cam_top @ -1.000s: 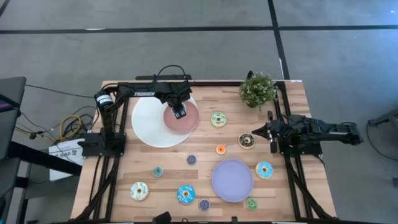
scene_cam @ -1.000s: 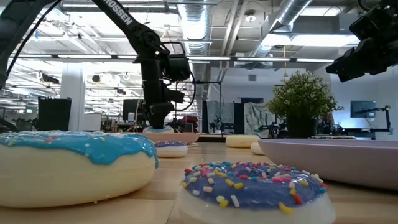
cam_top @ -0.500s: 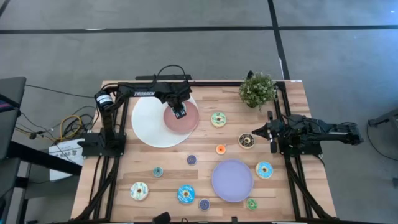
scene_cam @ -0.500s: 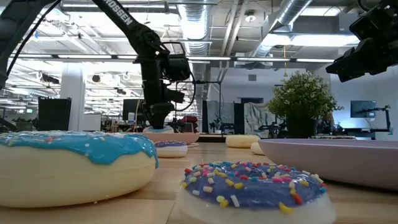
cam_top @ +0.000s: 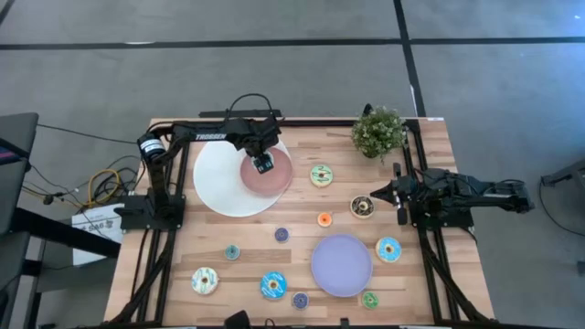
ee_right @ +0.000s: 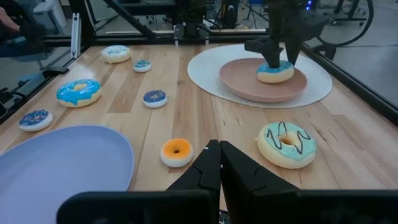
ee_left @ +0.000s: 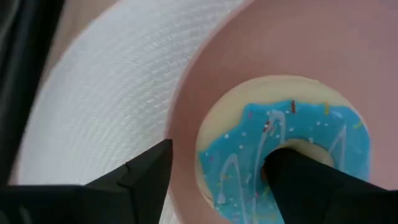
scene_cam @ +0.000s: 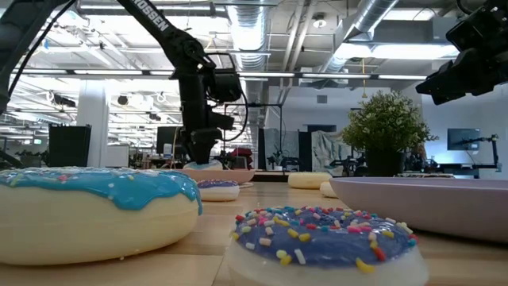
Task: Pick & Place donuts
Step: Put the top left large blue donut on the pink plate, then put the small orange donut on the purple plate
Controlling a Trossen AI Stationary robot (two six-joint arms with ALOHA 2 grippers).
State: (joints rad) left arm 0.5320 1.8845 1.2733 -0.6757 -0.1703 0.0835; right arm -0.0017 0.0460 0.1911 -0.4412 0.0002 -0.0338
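Because the blue donut [ee_left: 283,155] already rests on the pink plate [cam_top: 279,180], your left claw [cam_top: 263,163] stands spread around it; the right claw [ee_right: 217,163], together, waits at the worktop's [cam_top: 247,239] right.

Robotics lab or workshop: exposed ceiling ducts [scene_cam: 373,20], strip lighting, further arm rigs [ee_right: 186,12] behind the wooden table [cam_top: 210,251], concrete floor [cam_top: 292,82].

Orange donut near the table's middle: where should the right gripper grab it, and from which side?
Come straight down on the small orange donut. It lies flat on the wooden table, hole up, clear of its neighbours, so pinching across the outer rim should hold. The hole looks too small for a finger. The right gripper waits nearby, beside the brown donut, fingers together.
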